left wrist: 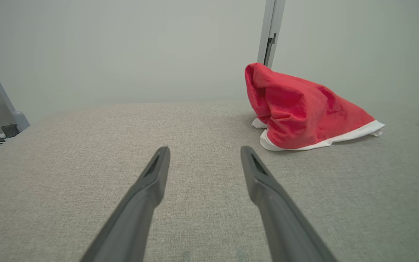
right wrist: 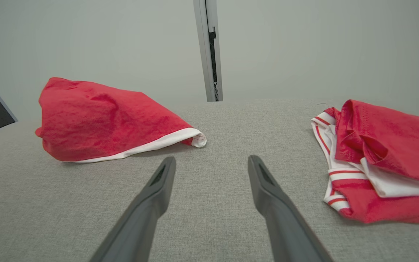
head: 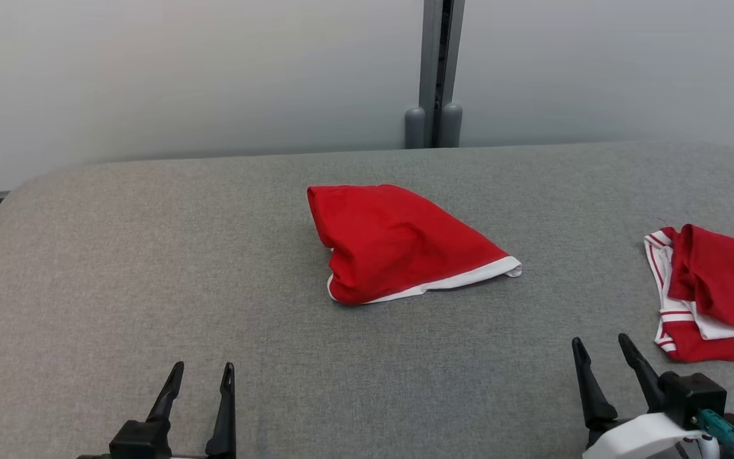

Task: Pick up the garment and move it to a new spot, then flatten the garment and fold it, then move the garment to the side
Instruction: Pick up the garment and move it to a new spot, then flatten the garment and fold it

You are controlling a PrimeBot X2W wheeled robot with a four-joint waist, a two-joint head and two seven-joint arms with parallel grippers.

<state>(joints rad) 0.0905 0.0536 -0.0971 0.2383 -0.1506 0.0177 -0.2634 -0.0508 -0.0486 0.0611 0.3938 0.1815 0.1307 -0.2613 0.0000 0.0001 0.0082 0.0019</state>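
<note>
Left claw [head: 203,368] is seen spread wide, nothing held. Right claw [head: 599,341] is likewise spread and empty. Red garment [head: 399,245], white-hemmed, is found bunched in a heap on the grey counter [head: 118,255], well ahead of both claws: off to the right of the left claw, off to the left of the right claw, touched by neither. A second garment [head: 717,287], red with white stripes, is noted folded just right of the right claw.
</note>
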